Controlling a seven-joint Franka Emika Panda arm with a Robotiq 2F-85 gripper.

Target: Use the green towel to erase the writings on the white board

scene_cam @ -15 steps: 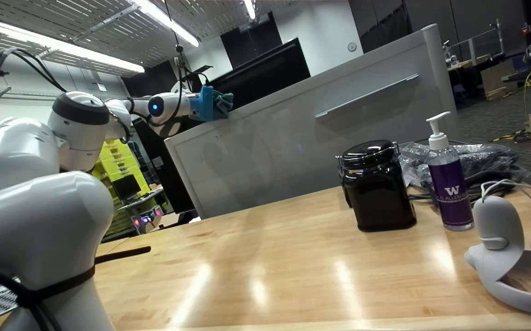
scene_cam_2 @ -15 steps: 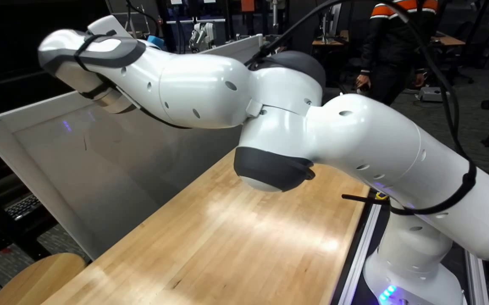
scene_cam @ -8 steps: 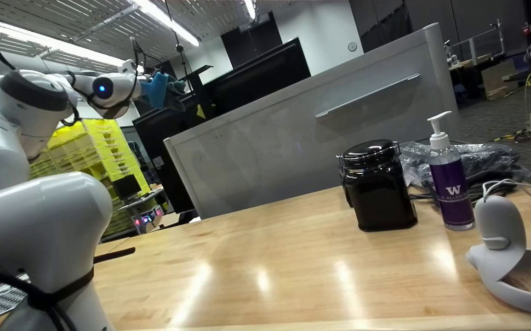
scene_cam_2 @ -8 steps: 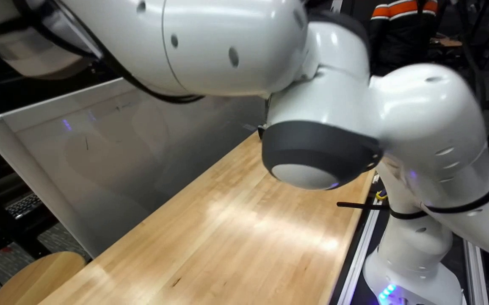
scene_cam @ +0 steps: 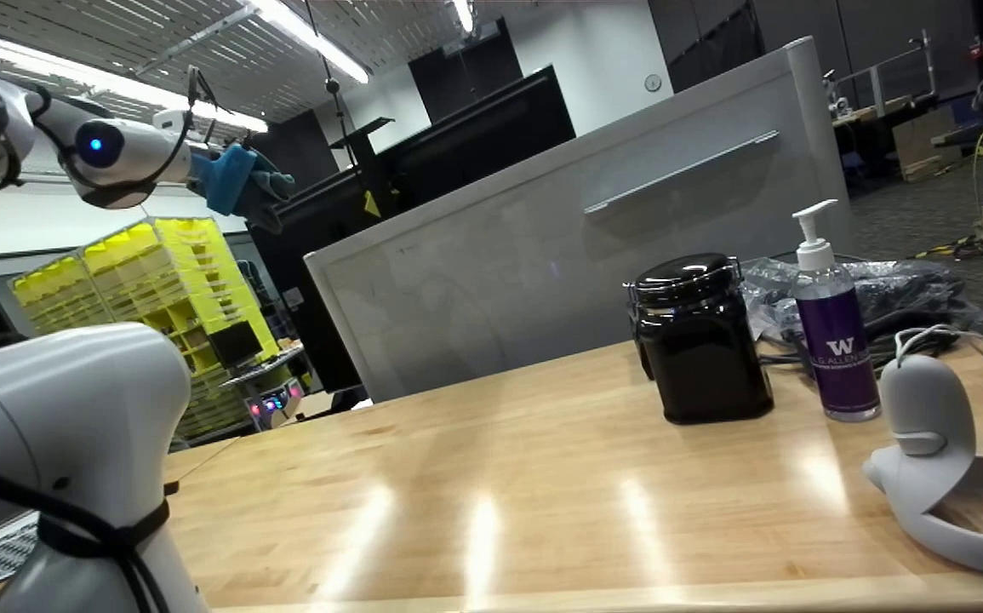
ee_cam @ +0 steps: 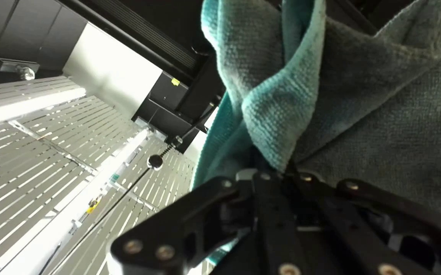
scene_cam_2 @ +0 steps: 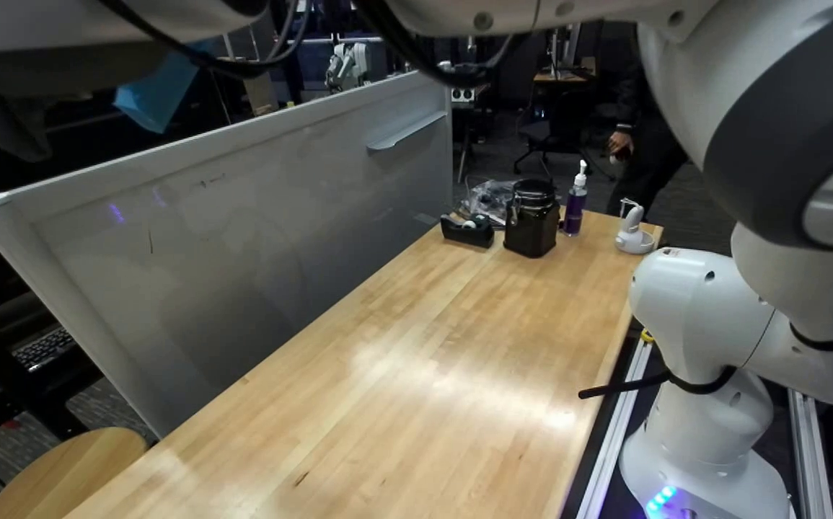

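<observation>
The green towel [ee_cam: 277, 107] hangs bunched in my gripper [ee_cam: 281, 175], whose fingers are closed on it in the wrist view. In an exterior view the towel [scene_cam: 268, 191] is in the air, left of and above the white board's near corner, apart from it. A light-blue piece [scene_cam: 229, 179] shows beside it; I cannot tell whether it is towel. The white board [scene_cam: 474, 281] stands along the table's edge; it also shows in an exterior view [scene_cam_2: 257, 209]. It bears a dark stroke [scene_cam_2: 150, 241], small dark marks [scene_cam_2: 212, 180] and purple marks [scene_cam_2: 117, 213], possibly reflections.
On the wooden table [scene_cam: 457, 477] stand a black jar [scene_cam: 704, 340], a purple-labelled pump bottle [scene_cam: 836, 340], a grey controller [scene_cam: 934, 426] and a tape dispenser [scene_cam_2: 468, 231]. A small ledge [scene_cam_2: 409, 131] juts from the board. A dark monitor [scene_cam: 491, 128] stands behind it.
The arm has swung back. The gripper and towel have moved from the board's top edge away to the left, still together. More of the board and table items show now.
</observation>
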